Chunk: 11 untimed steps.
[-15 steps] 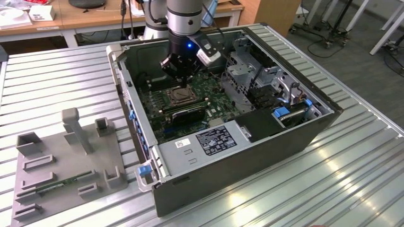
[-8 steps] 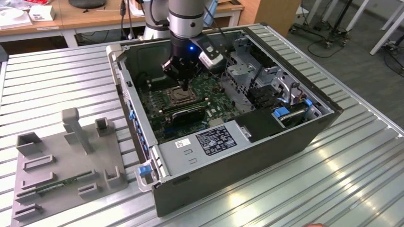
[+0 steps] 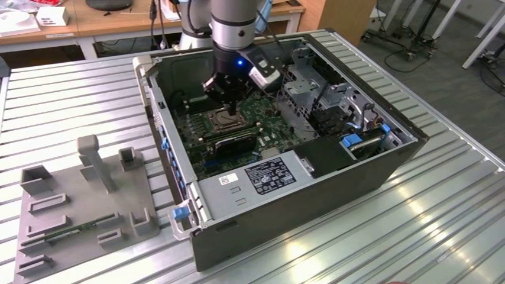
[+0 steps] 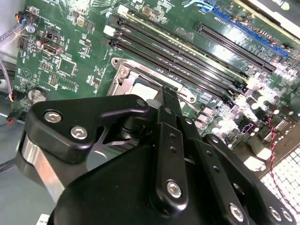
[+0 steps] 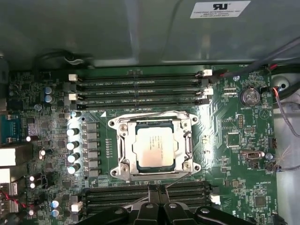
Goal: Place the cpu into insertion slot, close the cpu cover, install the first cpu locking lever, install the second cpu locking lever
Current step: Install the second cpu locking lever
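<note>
A: The arm is reaching down into the open computer case (image 3: 371,171), and the gripper (image 3: 229,110) is hanging right over the motherboard (image 3: 272,118), just above the socket area.

B: In the first wrist view the cpu (image 5: 154,148) is sitting flat in the insertion slot (image 5: 123,146), pale metal face up. The cpu cover (image 5: 185,140) is lying down around it, its frame bordering the chip on all sides.

A: The fingertips (image 5: 158,191) are showing there too, pressed together with no gap to speak of and nothing between them. They are hovering at the edge of the socket, over the nearer bank of memory slots (image 5: 187,194).

B: A thin wire locking lever (image 5: 180,178) is running along that same side of the frame, angling toward the fingertips. I cannot tell whether it is latched.

A: In the second wrist view the gripper's black linkage (image 4: 164,154) is covering most of the socket, with a corner of the cover (image 4: 140,75) and a pale patch of the chip (image 4: 143,91) peeking out past it.

B: Outside the case, a grey parts fixture (image 3: 79,207) is resting on the ribbed metal table (image 3: 410,236), toward the exterior view's left.
</note>
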Each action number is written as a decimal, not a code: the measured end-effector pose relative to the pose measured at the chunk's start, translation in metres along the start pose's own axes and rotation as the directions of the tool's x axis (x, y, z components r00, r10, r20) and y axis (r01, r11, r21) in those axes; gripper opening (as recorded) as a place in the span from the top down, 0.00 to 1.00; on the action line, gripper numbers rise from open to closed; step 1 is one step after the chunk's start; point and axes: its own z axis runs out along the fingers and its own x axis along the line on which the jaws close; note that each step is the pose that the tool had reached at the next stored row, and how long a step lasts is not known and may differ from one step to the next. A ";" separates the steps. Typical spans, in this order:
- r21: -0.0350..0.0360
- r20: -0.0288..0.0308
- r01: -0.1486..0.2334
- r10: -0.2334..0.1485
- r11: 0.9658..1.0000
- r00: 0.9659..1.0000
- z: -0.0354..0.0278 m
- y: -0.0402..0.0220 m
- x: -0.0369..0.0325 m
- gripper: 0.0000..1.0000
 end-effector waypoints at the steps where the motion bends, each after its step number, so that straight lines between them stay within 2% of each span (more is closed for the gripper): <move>1: 0.000 0.002 0.000 0.000 1.000 1.000 0.0002 -0.0001 0.0009 0.89; 3: 0.000 0.004 0.000 0.000 1.000 1.000 0.0005 -0.0002 0.0029 0.89; 11: 0.000 0.005 0.000 0.000 1.000 1.000 0.0007 -0.0048 0.0054 0.89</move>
